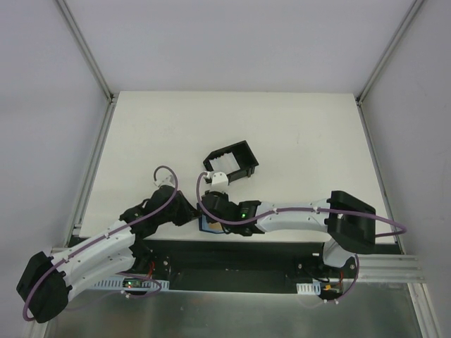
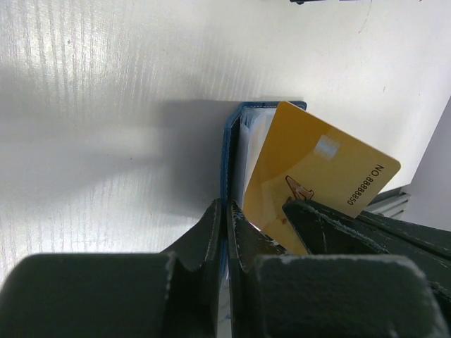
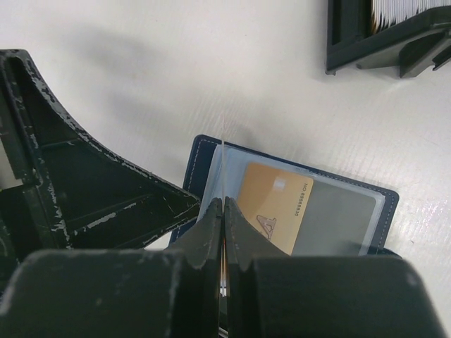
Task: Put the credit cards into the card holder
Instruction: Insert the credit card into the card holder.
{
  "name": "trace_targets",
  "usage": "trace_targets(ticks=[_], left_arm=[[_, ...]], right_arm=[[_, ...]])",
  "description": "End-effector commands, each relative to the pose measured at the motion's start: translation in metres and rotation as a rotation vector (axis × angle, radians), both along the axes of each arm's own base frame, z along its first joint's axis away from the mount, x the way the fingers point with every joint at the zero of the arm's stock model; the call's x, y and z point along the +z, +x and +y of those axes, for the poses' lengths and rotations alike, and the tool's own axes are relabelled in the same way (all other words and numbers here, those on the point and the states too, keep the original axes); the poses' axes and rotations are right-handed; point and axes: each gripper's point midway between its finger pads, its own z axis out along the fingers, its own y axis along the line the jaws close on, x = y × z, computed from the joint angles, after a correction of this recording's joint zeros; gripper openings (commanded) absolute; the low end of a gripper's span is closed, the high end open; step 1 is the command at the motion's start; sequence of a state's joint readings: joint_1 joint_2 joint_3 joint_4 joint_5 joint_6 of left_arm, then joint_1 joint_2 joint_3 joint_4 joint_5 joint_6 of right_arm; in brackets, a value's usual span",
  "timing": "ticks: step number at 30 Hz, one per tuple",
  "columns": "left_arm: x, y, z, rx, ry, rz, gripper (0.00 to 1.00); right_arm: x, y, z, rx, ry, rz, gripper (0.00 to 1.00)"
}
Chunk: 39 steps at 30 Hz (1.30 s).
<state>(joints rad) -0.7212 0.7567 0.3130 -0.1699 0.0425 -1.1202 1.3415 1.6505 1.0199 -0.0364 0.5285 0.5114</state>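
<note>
Lower centre of the top view, just beyond the arm bases: both grippers meet over the card holder point(image 3: 200, 149), which lies open on the white table point(image 1: 296, 141).

Left gripper point(image 2: 227, 208): clenched. Its fingers pinch the holder's navy cover, which stands on edge between them in the left wrist view.

Right gripper point(image 3: 223, 205): clenched on a thin pale sheet point(image 3: 223, 165), seen edge-on and rising straight up from the fingertips. Whether this is a card or an inner leaf of the holder cannot be told.

Gold credit card point(image 3: 271, 204): lies face up on the open holder's blue-grey inside, just to the right of the right gripper's fingers, with printed digits along one long edge. In the left wrist view it shows at centre right, tilted, its lower corner hidden behind the dark body of the right gripper.

Black open-sided box frame point(image 1: 248, 156): stands farther back, at the centre of the top view, apart from the holder. White cards point(image 1: 224, 166) stand on edge inside it.
</note>
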Motion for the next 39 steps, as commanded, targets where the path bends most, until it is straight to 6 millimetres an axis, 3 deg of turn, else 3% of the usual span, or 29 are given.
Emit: trace_targets(ticks=[1,20,27,39], left_arm=[[0.007,0.003,-0.005,0.028,-0.047,-0.009,0.0],[0.001,0.003,0.0,0.087,-0.062,0.013,0.0],[0.001,0.003,0.0,0.098,-0.071,0.018,0.0],[0.0,0.004,-0.003,0.097,-0.084,0.022,0.0]], right_arm=[[0.021,0.003,0.008,-0.009,0.069,-0.037,0.0],[0.04,0.004,0.007,-0.037,0.099,-0.096,0.0],[0.025,0.003,-0.002,-0.054,0.03,-0.076,0.0],[0.013,-0.003,0.008,-0.012,0.031,-0.04,0.0]])
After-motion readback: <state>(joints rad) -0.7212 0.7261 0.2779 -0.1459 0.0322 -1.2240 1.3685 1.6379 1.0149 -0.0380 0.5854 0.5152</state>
